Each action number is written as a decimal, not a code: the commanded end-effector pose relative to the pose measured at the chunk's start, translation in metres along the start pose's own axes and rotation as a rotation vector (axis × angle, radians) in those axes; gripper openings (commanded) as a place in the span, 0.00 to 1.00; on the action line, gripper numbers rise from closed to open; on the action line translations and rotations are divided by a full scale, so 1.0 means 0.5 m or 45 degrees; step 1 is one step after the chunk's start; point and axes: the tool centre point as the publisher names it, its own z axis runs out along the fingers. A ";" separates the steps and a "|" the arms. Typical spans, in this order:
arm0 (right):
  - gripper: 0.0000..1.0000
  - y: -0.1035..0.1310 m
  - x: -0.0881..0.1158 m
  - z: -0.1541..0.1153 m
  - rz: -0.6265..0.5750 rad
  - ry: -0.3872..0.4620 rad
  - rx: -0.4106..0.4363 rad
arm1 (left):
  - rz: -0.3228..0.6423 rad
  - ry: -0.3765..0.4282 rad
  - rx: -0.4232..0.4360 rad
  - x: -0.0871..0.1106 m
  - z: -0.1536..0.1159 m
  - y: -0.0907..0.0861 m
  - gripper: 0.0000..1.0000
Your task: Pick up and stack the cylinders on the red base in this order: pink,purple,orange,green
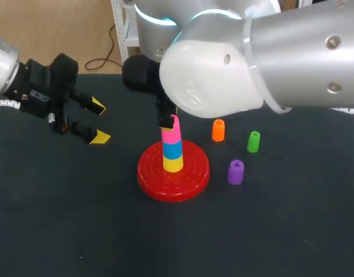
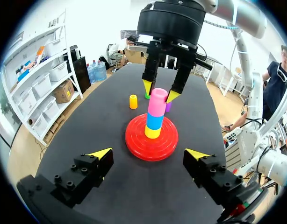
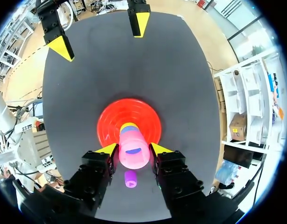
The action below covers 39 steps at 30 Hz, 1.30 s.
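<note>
Your right gripper (image 3: 134, 149) is clamped on the pink cylinder (image 3: 133, 153), both yellow tips pressed to its sides. The right wrist view shows that contact, while in the head view the right arm (image 1: 269, 57) hides most of it. Pink sits on the blue cylinder (image 2: 154, 121) and yellow cylinder (image 2: 153, 132) on the red base (image 1: 191, 179). The purple cylinder (image 1: 235, 172) and orange cylinder are just beside the base, with the green cylinder (image 1: 253, 141) farther off. Your left gripper (image 1: 99, 121) hangs well apart, fingers spread and holding nothing. Only its wrist view shows the stack side-on.

Glossy smooth plastic red base (image 1: 194, 175) and pink cylinder (image 1: 172, 136); matt table (image 1: 281, 231).
</note>
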 end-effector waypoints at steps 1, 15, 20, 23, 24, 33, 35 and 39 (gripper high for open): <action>0.00 -0.002 0.005 0.004 0.006 -0.002 0.003 | 0.002 -0.003 -0.002 0.002 0.001 -0.001 1.00; 0.00 0.000 -0.008 0.032 0.003 0.022 -0.042 | 0.002 -0.003 -0.002 0.002 0.001 -0.001 1.00; 0.00 0.002 -0.005 0.051 0.011 0.041 -0.056 | 0.002 -0.003 -0.002 0.002 0.001 -0.001 1.00; 0.00 0.007 -0.005 0.051 0.008 0.040 -0.053 | 0.002 -0.003 -0.002 0.002 0.001 -0.001 1.00; 0.00 0.008 -0.006 0.046 -0.005 0.028 -0.031 | 0.002 -0.003 -0.002 0.002 0.001 -0.001 1.00; 1.00 0.004 0.003 -0.047 -0.018 -0.105 0.084 | 0.002 -0.003 -0.002 0.002 0.001 -0.001 1.00; 1.00 -0.001 0.017 -0.065 0.003 -0.131 0.107 | 0.002 -0.003 -0.002 0.002 0.001 -0.001 1.00; 1.00 -0.004 0.064 -0.083 0.055 -0.144 0.146 | 0.002 -0.003 -0.002 0.002 0.001 -0.001 1.00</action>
